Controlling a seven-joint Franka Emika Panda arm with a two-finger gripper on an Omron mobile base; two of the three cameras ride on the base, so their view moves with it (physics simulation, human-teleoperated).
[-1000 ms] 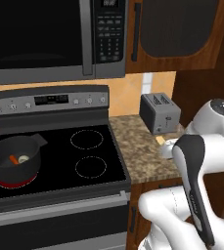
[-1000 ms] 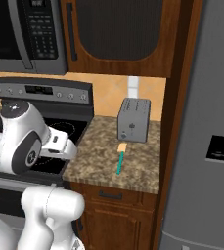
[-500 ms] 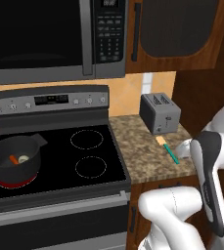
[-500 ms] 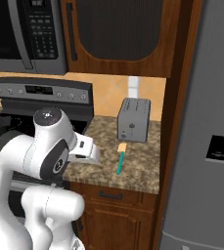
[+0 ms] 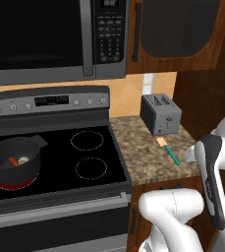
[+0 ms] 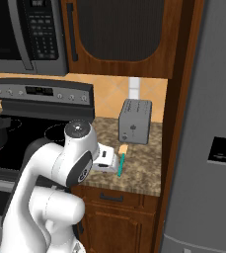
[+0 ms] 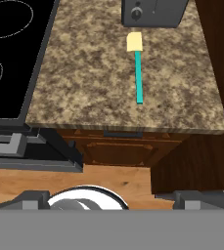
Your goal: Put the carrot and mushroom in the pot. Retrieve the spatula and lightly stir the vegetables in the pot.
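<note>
The arm is swinging right, away from the pot (image 5: 14, 160) now holding the carrot (image 5: 13, 161) and mushroom (image 5: 23, 160), bringing its gripper (image 6: 115, 162), jaws wide and empty, over the counter (image 7: 89, 83) toward the spatula (image 7: 137, 68) lying before the toaster (image 5: 160, 113)

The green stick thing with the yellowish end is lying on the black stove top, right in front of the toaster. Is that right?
Not quite. The teal-handled spatula with the pale tan flat end lies on the speckled brown stone counter, not on the black stove top. It does lie right in front of the grey metal toaster. The hand view shows this.
</note>
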